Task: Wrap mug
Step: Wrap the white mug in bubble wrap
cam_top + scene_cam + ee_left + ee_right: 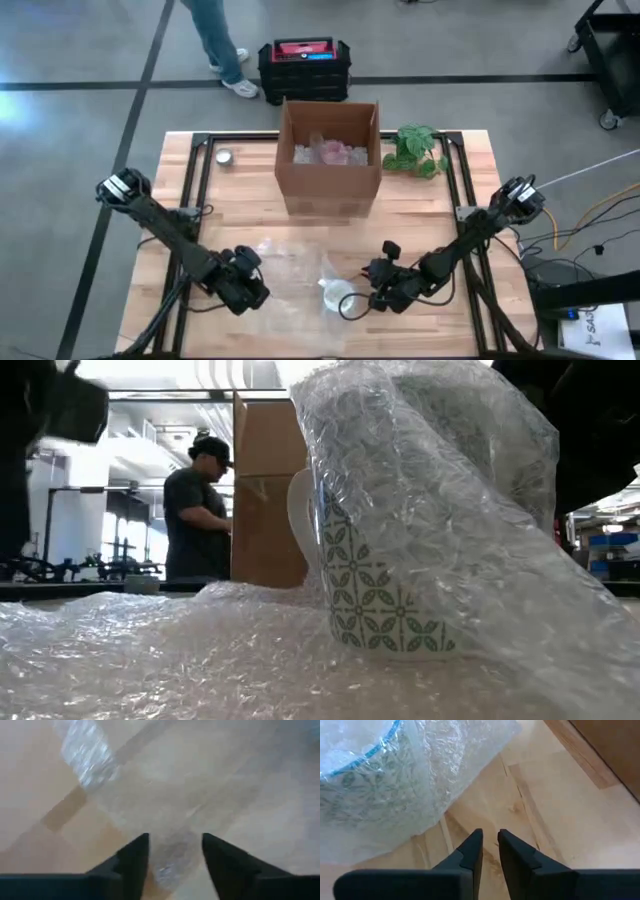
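Observation:
A white mug with a green leaf pattern (pixel 385 605) stands upright on the wooden table, near its front edge. A sheet of clear bubble wrap (pixel 430 470) is draped over it and spreads out on the table toward the left (pixel 285 262). My right gripper (pixel 490 842) is slightly open just to the right of the mug (pixel 355 775), low over bare wood, with nothing between its fingers. My left gripper (pixel 174 845) is open at the sheet's left end (pixel 250 285), and a strip of wrap (pixel 172 857) lies between and below its fingertips. My left gripper stands with one finger on either side of a strip of bubble wrap (pixel 170 865) that lies on the table. Whether the fingers touch it, I cannot tell.
An open cardboard box (pixel 330 190) holding wrapped items stands at the table's far middle. A green plant (pixel 415 150) is to its right and a small round tin (pixel 225 157) to its left. A person (pixel 195 510) stands beyond the far edge, near a red-and-black case (pixel 305 65).

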Robot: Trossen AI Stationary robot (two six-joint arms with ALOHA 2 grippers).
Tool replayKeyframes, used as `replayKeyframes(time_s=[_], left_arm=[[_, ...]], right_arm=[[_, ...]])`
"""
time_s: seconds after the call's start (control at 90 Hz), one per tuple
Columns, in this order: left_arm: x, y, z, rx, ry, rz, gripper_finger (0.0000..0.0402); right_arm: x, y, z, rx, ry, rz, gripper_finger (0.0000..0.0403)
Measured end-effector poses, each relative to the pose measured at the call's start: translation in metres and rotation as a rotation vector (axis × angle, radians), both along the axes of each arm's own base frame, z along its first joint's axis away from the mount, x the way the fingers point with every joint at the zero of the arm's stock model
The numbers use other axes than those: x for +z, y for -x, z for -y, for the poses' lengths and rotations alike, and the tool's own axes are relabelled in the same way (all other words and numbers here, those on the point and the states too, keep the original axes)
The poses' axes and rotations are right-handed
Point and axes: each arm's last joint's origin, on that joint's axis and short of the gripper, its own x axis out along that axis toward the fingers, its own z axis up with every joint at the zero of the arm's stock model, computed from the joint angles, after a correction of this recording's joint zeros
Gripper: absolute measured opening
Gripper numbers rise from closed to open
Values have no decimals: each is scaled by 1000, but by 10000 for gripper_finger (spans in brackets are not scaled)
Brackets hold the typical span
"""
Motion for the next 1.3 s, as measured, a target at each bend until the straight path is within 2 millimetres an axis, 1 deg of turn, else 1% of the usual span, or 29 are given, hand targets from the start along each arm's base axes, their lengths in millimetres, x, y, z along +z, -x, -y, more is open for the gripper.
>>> replayKeyframes(time_s=[0.078, 0.156, 0.244, 0.322, 0.4, 0.456, 0.522, 0.589, 0.644, 0.689, 0.822, 0.922, 1.1, 1.222, 1.3], left_arm=[[-10, 3, -3, 40, 5, -16, 244], [-20, 3, -2, 48, 32, 8, 262], [-31, 1, -1, 50, 65, 42, 268], [-42, 1, -1, 50, 58, 37, 260], [-49, 1, -1, 50, 43, 34, 234], [-51, 1, -1, 51, 35, 26, 203], [-50, -1, 1, 52, 32, 34, 150], [-46, -5, 3, 47, 33, 58, 84], [-39, -12, 8, 27, 52, 112, 31], [-29, -18, 12, 11, 47, 173, 15], [1, -34, 21, -84, -64, 321, 15], [32, -48, 27, -136, -159, 440, 3], [77, -72, 28, -246, -316, 576, 1], [96, -90, 21, -295, -405, 686, 1], [101, -100, 16, -322, -408, 761, 1]], right_arm=[[0, 0, 0, 0, 2, 0, 58], [0, 0, 0, 1, 2, 0, 63], [0, 0, 0, 2, 3, 0, 69], [0, 0, 0, 1, 4, 0, 73], [0, 0, 0, -2, 9, 4, 76], [0, 0, 0, -5, 12, 7, 78], [0, 0, 1, -11, 19, 12, 78], [0, 0, 1, -11, 19, 12, 75], [0, 0, 1, -11, 19, 13, 71], [0, 0, 1, -11, 19, 14, 67], [1, -1, 0, 16, 38, 8, 54], [0, 0, -1, 33, 39, -1, 43], [0, 0, -1, 52, 29, -11, 29], [1, -1, -2, 53, 24, -3, 23], [1, -1, -2, 54, 19, 0, 23]])
